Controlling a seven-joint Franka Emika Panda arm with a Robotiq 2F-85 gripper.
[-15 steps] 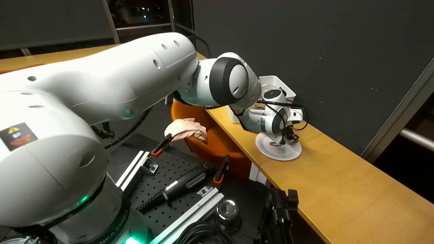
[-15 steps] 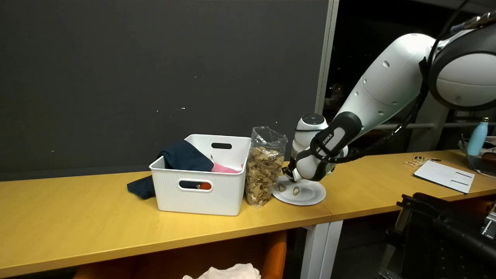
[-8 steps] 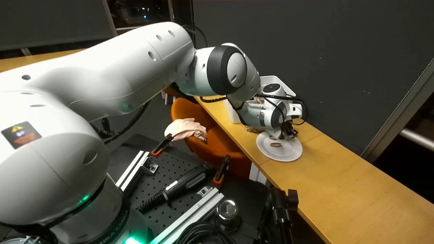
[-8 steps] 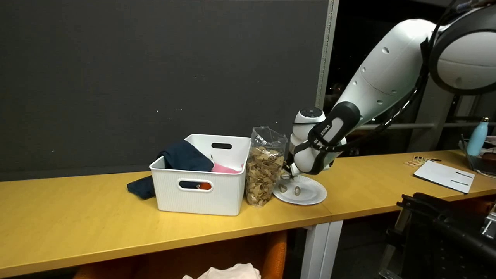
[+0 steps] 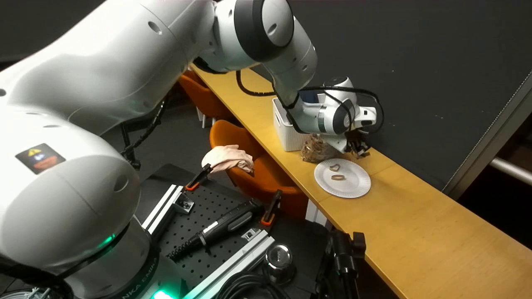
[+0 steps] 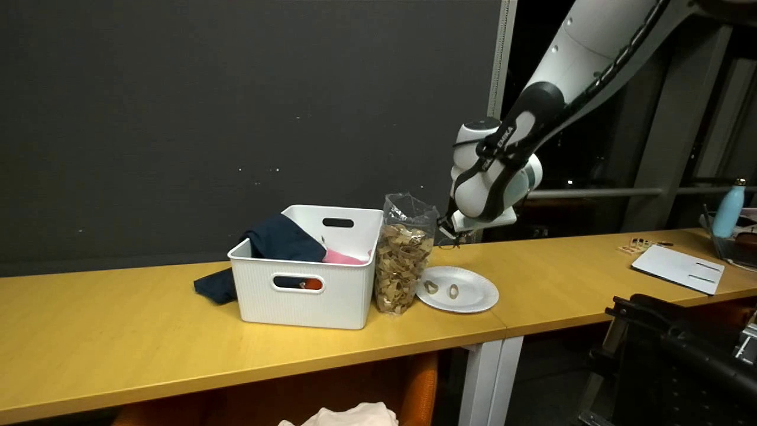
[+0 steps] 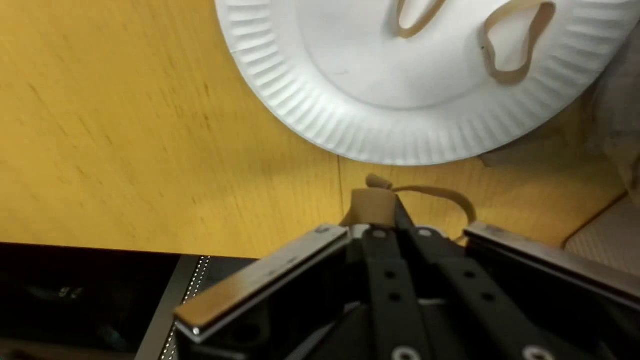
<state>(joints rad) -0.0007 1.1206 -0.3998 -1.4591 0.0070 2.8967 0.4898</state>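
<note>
Wide tan rubber band (image 7: 373, 207): we see it pinched in a black two-fingered gripper (image 7: 400, 225), up in the air over a yellow wooden table (image 7: 150, 150) and, in the wrist view, just past the fluted rim of a round white paper plate (image 7: 395, 137).
Gripper: we see its fingers drawn together on the band; a thin loop of it curls out to one side.
Plate: on it we count two more bands lying apart, a narrow tan oval band (image 7: 411, 32) and a rounded triangular tan band (image 7: 510, 76).
Tall clear plastic bag (image 6: 405, 266): we see it upright just beside the plate, filled with tan bands.
Ribbed white plastic basket (image 6: 304, 307): next to the bag, we see it holding a dark blue cloth (image 6: 285, 239), draped over one side, and something pink (image 6: 342, 257).
Far end of the table: we spot a light blue bottle (image 6: 729, 210) near a flat white board (image 6: 677, 269).
Orange chair (image 5: 266, 174): we see it by the table's edge, a pale pink cloth (image 5: 228, 158) laid over it.
</note>
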